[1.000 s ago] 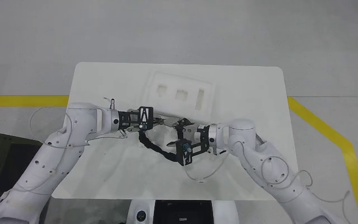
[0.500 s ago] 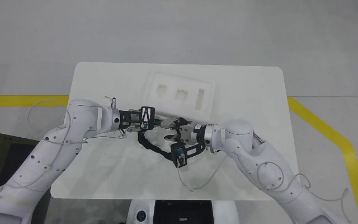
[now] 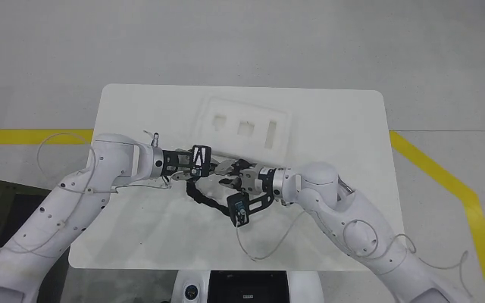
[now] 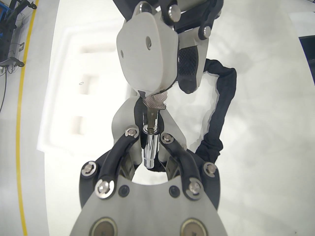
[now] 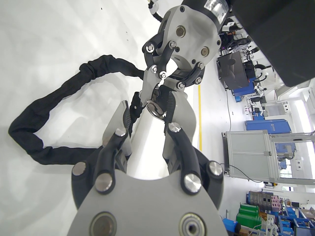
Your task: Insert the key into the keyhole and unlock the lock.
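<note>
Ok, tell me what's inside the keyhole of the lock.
The key sits in the keyhole at the end of the chrome lock, its head outside. How far the blade reaches is hidden by the lock's body.

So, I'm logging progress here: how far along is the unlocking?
Done: the key stands partway in the keyhole. In hand: left jaws clamp the lock, right jaws are open around the key's head. Remaining: seat it fully, turn it; no sign the lock has opened.

We see a white table (image 3: 341,121) with rounded corners. On its far half a white foam tray (image 3: 258,110) with three rectangular recesses lies flat on the tabletop.
</note>
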`<action>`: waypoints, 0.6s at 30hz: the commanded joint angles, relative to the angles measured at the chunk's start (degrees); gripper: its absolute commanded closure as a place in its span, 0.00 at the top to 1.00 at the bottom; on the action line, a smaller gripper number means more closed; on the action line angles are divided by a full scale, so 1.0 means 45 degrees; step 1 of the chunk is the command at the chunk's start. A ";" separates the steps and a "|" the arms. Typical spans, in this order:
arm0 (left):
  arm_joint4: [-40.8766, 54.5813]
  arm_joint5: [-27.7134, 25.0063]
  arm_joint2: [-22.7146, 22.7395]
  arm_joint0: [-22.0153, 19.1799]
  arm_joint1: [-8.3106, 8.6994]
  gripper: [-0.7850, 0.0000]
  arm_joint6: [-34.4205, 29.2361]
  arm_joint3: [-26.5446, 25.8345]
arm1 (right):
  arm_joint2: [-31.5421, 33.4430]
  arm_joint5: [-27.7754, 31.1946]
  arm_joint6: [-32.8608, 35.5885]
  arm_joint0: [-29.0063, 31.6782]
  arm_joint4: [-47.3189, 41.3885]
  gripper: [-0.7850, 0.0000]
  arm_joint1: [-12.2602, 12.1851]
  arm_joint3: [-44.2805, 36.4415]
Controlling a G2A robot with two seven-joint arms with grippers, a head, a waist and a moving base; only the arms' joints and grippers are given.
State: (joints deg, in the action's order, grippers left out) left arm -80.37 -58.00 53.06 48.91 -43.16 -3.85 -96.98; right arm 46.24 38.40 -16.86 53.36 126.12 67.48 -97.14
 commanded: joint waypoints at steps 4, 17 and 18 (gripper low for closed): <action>0.0119 0.0000 -0.0128 -0.0043 0.0033 0.00 0.0001 -0.0008 | -0.0026 -0.0075 -0.0031 -0.0040 -0.0087 0.25 0.0023 0.0109; 0.0151 0.0000 -0.0308 -0.0181 0.0056 0.00 0.0081 0.0008 | -0.0167 0.0109 0.0005 -0.0342 -0.0738 0.00 0.0166 0.0505; 0.0129 0.0000 -0.0312 -0.0189 0.0054 0.00 0.0096 -0.0003 | -0.0166 0.0145 -0.0026 -0.0357 -0.0881 0.00 0.0181 0.0555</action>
State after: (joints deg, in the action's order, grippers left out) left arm -79.70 -58.00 51.67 48.10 -42.91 -3.47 -96.95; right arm 45.49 38.94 -16.86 51.80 122.67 68.25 -94.82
